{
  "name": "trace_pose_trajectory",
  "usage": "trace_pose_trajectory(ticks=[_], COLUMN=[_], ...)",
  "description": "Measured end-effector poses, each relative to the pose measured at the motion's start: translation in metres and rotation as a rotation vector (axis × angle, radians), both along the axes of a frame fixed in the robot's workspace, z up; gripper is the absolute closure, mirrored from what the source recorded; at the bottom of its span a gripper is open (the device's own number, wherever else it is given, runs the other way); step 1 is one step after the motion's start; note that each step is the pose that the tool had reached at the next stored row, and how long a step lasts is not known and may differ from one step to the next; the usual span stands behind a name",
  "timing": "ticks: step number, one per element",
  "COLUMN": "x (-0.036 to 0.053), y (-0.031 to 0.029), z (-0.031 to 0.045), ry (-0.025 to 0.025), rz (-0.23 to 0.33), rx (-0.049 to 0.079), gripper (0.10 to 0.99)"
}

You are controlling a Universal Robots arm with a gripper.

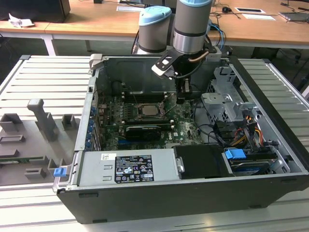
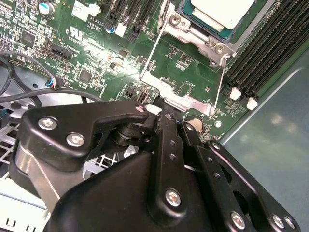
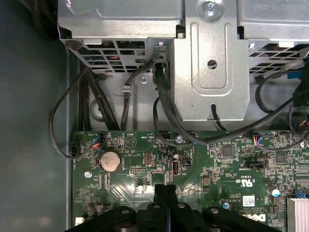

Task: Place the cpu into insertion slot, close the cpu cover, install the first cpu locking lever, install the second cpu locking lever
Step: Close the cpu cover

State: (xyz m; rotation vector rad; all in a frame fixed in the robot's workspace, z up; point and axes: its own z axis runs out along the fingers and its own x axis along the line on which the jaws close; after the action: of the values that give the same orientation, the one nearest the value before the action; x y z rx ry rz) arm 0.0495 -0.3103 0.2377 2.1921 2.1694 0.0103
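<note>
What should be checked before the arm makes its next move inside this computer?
1. cpu seated in the insertion slot: ok, pale face up.
2. cpu cover closed: not ok, it stands open beside the slot.
3. gripper at the cover's free edge: ok, fingers shut.
4. Fingertips actually touching the cover: cannot tell.

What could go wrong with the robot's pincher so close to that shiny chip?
The shut gripper sits at the edge of the open cpu cover; it might slip off and hit small parts on the green board. A skewed push could perhaps bend the cover or nudge the cpu.
</note>
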Motion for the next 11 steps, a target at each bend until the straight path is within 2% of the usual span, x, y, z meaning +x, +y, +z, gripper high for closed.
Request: trace_pose_trajectory(ticks=[11], x=[-0.0016], y=[0.0], z=[-0.002], ry=[0.0], rz=[0.0], rx=[0.0], gripper=[0.98])
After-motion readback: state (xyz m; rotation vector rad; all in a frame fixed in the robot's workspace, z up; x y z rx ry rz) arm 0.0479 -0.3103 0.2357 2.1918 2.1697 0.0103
